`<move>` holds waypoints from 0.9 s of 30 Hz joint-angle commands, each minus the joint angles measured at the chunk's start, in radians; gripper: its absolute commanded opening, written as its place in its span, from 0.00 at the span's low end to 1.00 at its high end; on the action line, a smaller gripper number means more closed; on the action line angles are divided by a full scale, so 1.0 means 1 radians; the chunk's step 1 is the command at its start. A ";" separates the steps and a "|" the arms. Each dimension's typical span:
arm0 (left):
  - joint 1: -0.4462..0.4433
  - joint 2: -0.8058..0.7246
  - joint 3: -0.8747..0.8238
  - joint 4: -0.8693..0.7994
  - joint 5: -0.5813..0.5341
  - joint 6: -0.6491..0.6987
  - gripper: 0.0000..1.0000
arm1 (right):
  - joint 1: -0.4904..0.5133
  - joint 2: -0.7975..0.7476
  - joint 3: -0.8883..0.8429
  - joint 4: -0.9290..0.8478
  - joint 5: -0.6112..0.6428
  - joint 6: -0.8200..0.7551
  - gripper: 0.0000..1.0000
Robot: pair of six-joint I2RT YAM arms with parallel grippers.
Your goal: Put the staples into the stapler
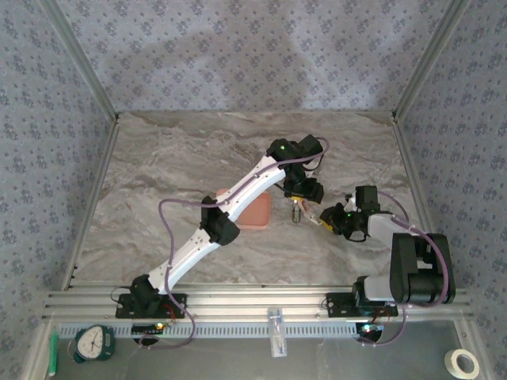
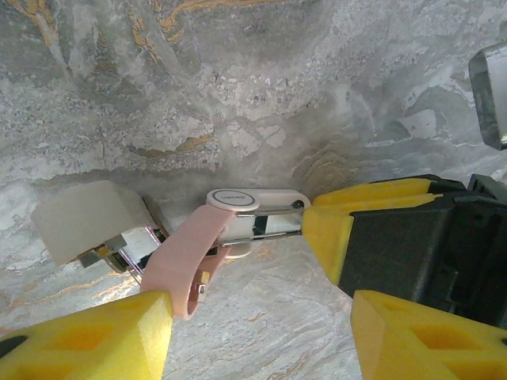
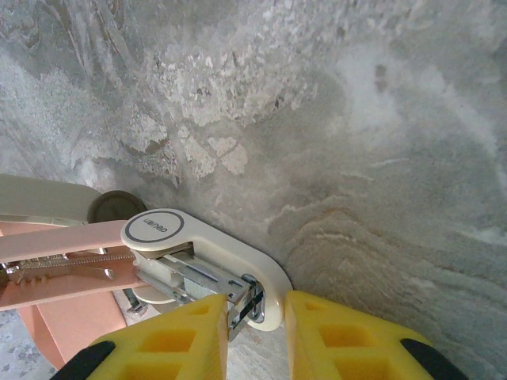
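1. The left gripper [image 2: 260, 313] hangs over the marble bench [image 2: 261, 87], fingers spread wide, with the raised pink lid [image 2: 186, 265] of the stapler [image 2: 253, 202] close by one finger.
2. The stapler, lid swung open, sits mid-bench between both grippers, just right of a salmon-pink tray [image 1: 255, 210].
3. The right gripper [image 3: 257, 307] pinches the stapler's white base end between its fingers.

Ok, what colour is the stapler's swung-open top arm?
Pale pink, on a stapler with a white base. Clearest in the left wrist view.
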 commanded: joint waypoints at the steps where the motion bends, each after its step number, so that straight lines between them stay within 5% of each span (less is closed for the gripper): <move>1: -0.005 0.024 0.071 -0.011 0.029 -0.002 0.62 | -0.005 0.014 0.005 -0.065 0.031 -0.012 0.26; 17: -0.014 0.040 0.070 -0.023 -0.015 0.013 0.71 | -0.005 0.007 0.001 -0.074 0.033 -0.016 0.26; 23: -0.015 0.051 0.071 -0.001 0.006 0.000 0.70 | -0.005 0.007 -0.001 -0.074 0.028 -0.020 0.26; 27: -0.020 0.040 0.070 0.044 0.031 0.001 0.59 | -0.007 0.011 -0.001 -0.068 0.023 -0.021 0.24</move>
